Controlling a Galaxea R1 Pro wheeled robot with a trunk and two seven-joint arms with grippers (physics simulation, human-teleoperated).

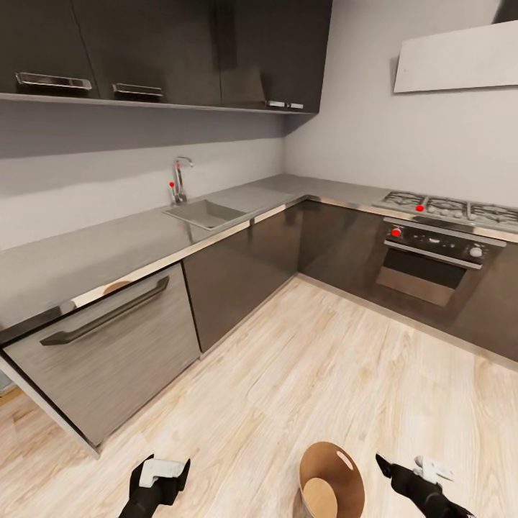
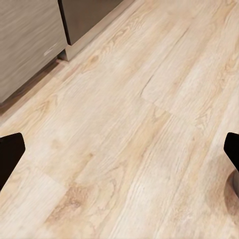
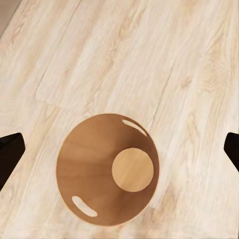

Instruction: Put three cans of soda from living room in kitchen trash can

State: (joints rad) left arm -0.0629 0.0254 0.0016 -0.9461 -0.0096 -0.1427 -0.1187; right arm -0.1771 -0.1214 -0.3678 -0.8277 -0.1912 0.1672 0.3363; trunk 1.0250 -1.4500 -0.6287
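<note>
Trash can [image 1: 331, 480] seen empty at 6 o'clock, pale wood floor [image 1: 302, 374]. Left gripper [image 1: 160, 476], right gripper [image 1: 403, 471] spread apart, nothing held. Risk judged: bin toppled by base swing.

"So what sort of room are we standing in?"

"A home kitchen. Dark grey cabinets [image 1: 244, 266] run along two walls and meet in the corner, under a grey steel tabletop [image 1: 108, 248]."

"Anything for washing up?"

"A sink [image 1: 205, 213] is set into that tabletop, with a chrome tap [image 1: 180, 178] behind it. More dark cupboards [image 1: 165, 50] hang on the wall above."

"And cooking?"

"A gas hob [image 1: 450, 207] on the right-hand run, a built-in oven [image 1: 428, 262] directly beneath it, and a pale extractor hood [image 1: 457, 59] on the wall overhead. There's a brushed-steel dishwasher front [image 1: 108, 352] with a long handle, and pale wood planks [image 1: 302, 388] underfoot."
</note>
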